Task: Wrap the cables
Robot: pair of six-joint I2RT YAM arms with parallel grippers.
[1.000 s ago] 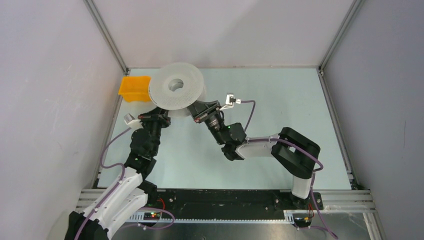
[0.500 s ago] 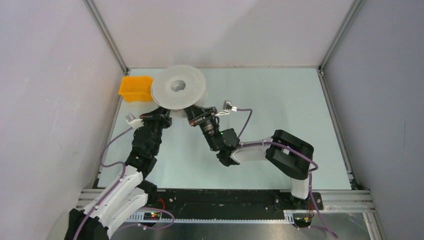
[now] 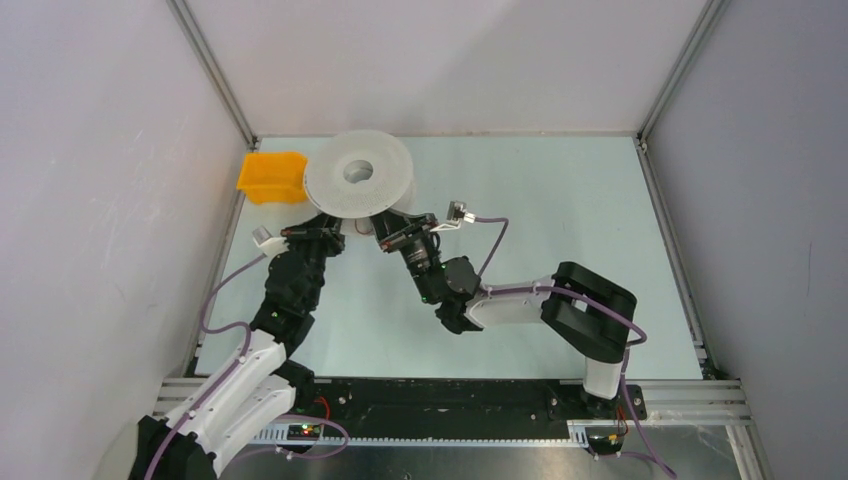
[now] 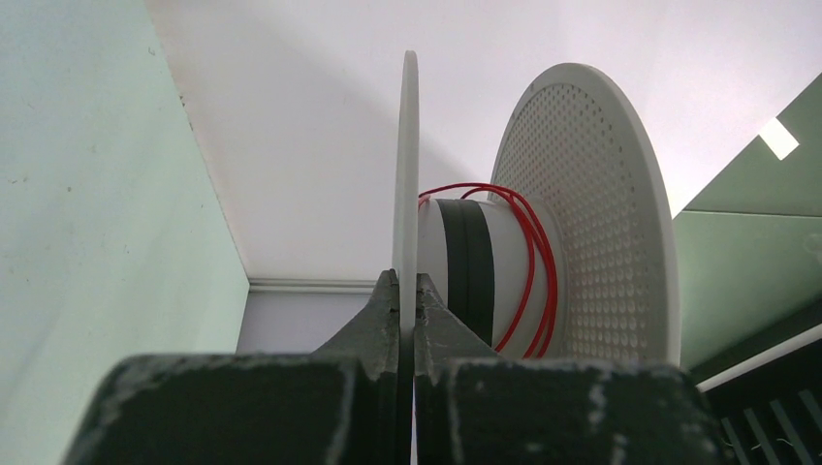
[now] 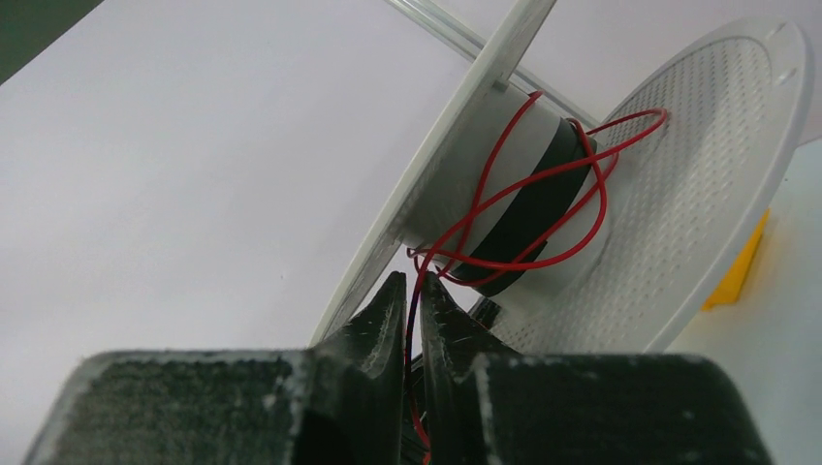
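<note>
A white perforated spool (image 3: 358, 175) is held up above the table's back left. Thin red cable (image 5: 514, 194) lies in loose loops round its white core with a black band; it also shows in the left wrist view (image 4: 528, 262). My left gripper (image 4: 407, 281) is shut on the rim of the spool's thin flange (image 4: 409, 165); in the top view it (image 3: 325, 232) sits under the spool's near-left edge. My right gripper (image 5: 411, 283) is just opening round a strand of the red cable that leads up to the core; in the top view it (image 3: 392, 232) is under the spool's near-right edge.
An orange bin (image 3: 270, 176) stands at the back left, touching the spool's outline in the top view; it also shows in the right wrist view (image 5: 739, 266). White enclosure walls and metal corner posts ring the pale green table (image 3: 560, 200).
My right gripper has shifted and turned slightly. The spool shifted slightly right. The left gripper has stayed clamped on the flange.
</note>
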